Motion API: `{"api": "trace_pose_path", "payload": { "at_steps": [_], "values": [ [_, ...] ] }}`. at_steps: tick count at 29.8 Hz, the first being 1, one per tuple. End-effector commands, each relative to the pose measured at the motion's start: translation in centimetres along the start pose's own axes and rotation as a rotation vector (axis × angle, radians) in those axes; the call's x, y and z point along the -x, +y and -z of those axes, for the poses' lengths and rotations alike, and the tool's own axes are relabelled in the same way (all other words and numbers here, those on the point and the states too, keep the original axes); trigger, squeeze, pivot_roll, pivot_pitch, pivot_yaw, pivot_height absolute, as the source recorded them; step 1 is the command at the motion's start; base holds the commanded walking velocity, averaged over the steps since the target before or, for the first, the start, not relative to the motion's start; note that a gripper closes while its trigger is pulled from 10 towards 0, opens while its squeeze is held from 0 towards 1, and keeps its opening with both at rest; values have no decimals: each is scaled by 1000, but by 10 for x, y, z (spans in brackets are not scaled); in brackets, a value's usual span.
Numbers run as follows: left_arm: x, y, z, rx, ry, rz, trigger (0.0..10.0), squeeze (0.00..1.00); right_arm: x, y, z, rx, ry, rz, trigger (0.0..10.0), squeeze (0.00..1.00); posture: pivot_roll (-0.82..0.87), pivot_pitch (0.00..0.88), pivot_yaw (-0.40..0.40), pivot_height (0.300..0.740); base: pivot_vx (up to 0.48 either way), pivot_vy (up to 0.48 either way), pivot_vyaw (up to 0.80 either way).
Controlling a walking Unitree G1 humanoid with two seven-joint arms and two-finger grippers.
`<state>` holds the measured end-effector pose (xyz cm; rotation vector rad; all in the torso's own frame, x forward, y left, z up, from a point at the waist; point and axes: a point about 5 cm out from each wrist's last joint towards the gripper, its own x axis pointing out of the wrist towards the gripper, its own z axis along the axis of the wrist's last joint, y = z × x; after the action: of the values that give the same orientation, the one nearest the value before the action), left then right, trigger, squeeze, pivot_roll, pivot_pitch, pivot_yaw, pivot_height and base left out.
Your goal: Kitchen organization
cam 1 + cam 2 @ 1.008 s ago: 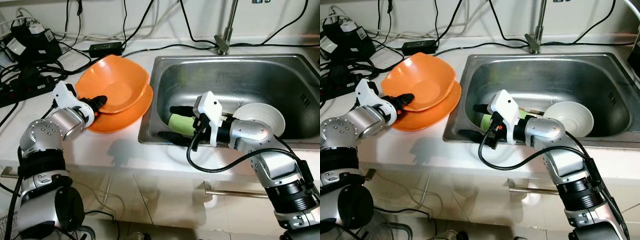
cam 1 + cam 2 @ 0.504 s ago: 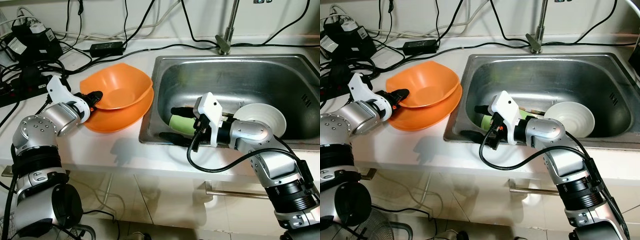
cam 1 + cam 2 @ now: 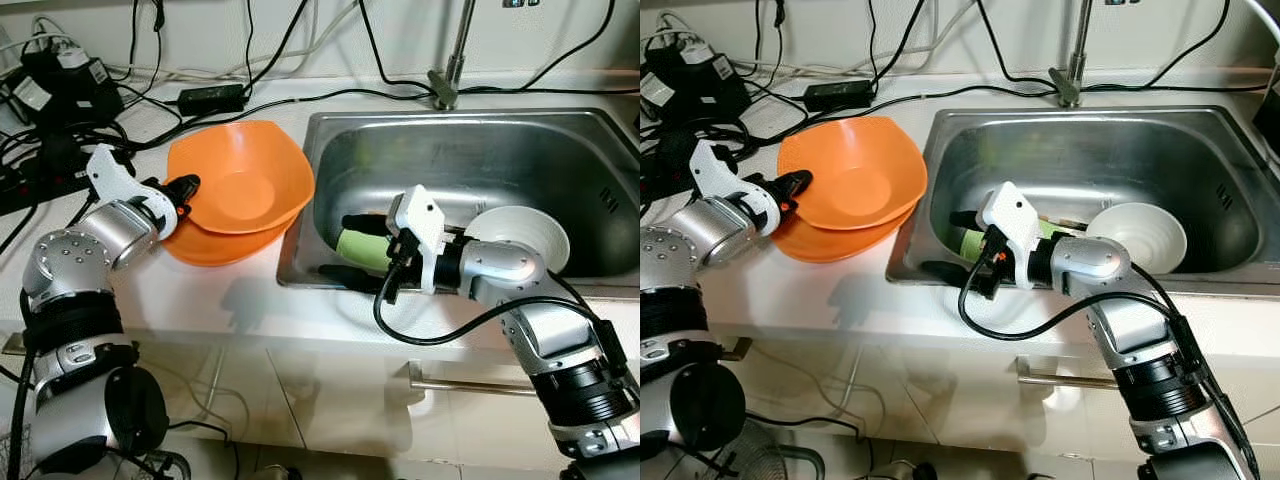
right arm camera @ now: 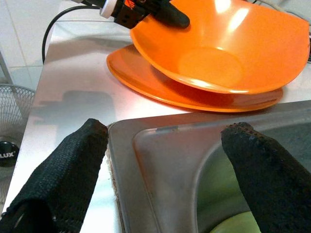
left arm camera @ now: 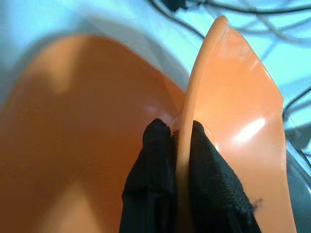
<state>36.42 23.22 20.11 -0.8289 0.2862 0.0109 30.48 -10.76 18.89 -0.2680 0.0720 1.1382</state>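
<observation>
1. Pinching the rim of the orange bowl (image 3: 240,178) with the left gripper (image 3: 180,188), one finger inside the wall and one outside, clenched tight on the thin edge.
2. Sitting tilted on the orange plate (image 3: 225,243), that bowl, with the pinched side raised and the far side leaning toward the sink (image 3: 600,200); both resting on the white counter (image 3: 200,300), just beside the sink's left wall.
3. Reaching over the sink's near-left corner with the right gripper (image 3: 350,248), fingers spread wide and grasping nothing, straddling the green plate (image 3: 362,248) lying in the basin.
4. Lying just right of that wrist, a white bowl (image 3: 520,238), upright in the basin.
5. Judging reach: left arm alone holding the orange bowl; right arm nearer the green plate and white bowl.
6. Looking smooth, glossy and thin-walled, likely plastic, the orange pieces; brushed steel for the basin; coarse black fabric-like texture on the fingers (image 4: 73,165).
</observation>
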Motion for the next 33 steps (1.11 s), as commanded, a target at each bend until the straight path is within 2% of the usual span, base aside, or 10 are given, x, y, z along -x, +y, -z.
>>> {"api": "trace_pose_path", "payload": {
  "at_steps": [1,12,13,14,15,16,20,21,22,33],
  "values": [
    [4,0,-9,-29,-82,-3,0,0,-3,2,-2,22,-6,-18,10000,0,-14,47,127,740,0,0,0],
    [10,-6,-1,-41,-284,116,0,0,-4,-6,-6,15,-33,32,10000,0,-16,45,115,740,0,0,0],
    [13,-11,1,-46,-317,183,0,0,-5,-14,-9,-5,-65,98,10000,0,-16,45,112,740,0,0,0],
    [13,-11,1,-46,-317,183,0,0,-5,-14,-9,-5,-65,98,10000,0,-16,45,112,740,0,0,0],
    [16,-17,2,-52,-338,251,0,0,-6,-26,-14,-39,-104,191,10000,0,-16,45,112,740,0,0,0],
    [16,-17,2,-52,-338,251,0,0,-6,-26,-14,-39,-104,191,10000,0,-16,45,112,740,0,0,0],
    [26,-34,4,-55,-358,407,0,0,0,-60,-27,-209,-248,446,10000,0,-16,45,110,740,0,0,0],
    [26,-34,4,-55,-358,407,0,0,0,-60,-27,-209,-248,446,10000,0,-16,45,110,740,0,0,0],
    [29,-39,5,-80,-367,452,0,0,2,-69,-29,-258,-286,509,10000,0,-13,46,107,740,0,0,0],
    [31,-53,23,-178,-313,552,0,0,-6,-73,-36,-304,-341,515,10000,0,-13,45,101,740,0,0,0]
  ]
}}
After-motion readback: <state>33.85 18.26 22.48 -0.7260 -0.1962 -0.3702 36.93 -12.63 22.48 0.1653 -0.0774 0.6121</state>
